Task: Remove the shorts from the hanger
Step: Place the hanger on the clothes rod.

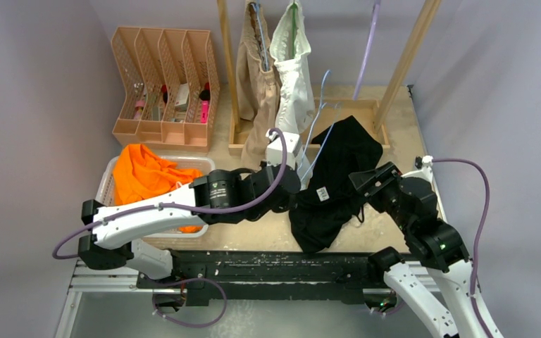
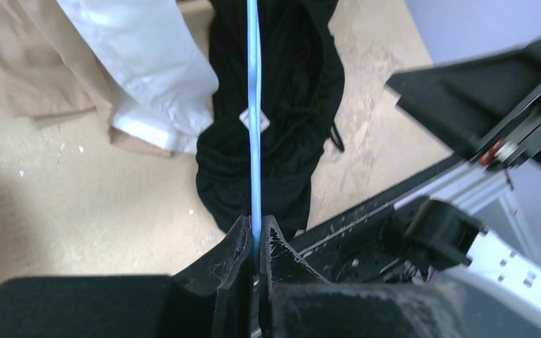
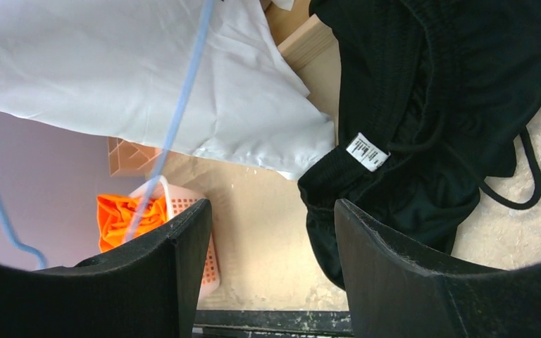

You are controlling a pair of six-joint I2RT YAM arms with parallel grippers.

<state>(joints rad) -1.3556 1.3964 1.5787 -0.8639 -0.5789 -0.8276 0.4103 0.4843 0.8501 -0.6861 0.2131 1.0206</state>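
The black shorts [image 1: 338, 176] lie crumpled on the table, also seen in the left wrist view [image 2: 282, 105] and the right wrist view [image 3: 451, 105]. A light-blue hanger [image 1: 317, 134] runs across them. My left gripper [image 1: 301, 174] [image 2: 255, 232] is shut on the hanger's wire [image 2: 255, 141]. My right gripper [image 1: 366, 177] [image 3: 271, 211] hovers open over the black shorts' right side, nothing between its fingers. White shorts [image 1: 290, 70] and beige shorts [image 1: 253, 77] hang on the rack. Orange shorts [image 1: 144, 176] lie in the basket [image 1: 106, 184].
A wooden clothes rack [image 1: 394, 63] stands at the back with a purple hanger [image 1: 368, 49] on it. A pink file organiser [image 1: 162, 84] stands at the back left. The black front rail [image 1: 268, 264] runs along the near table edge.
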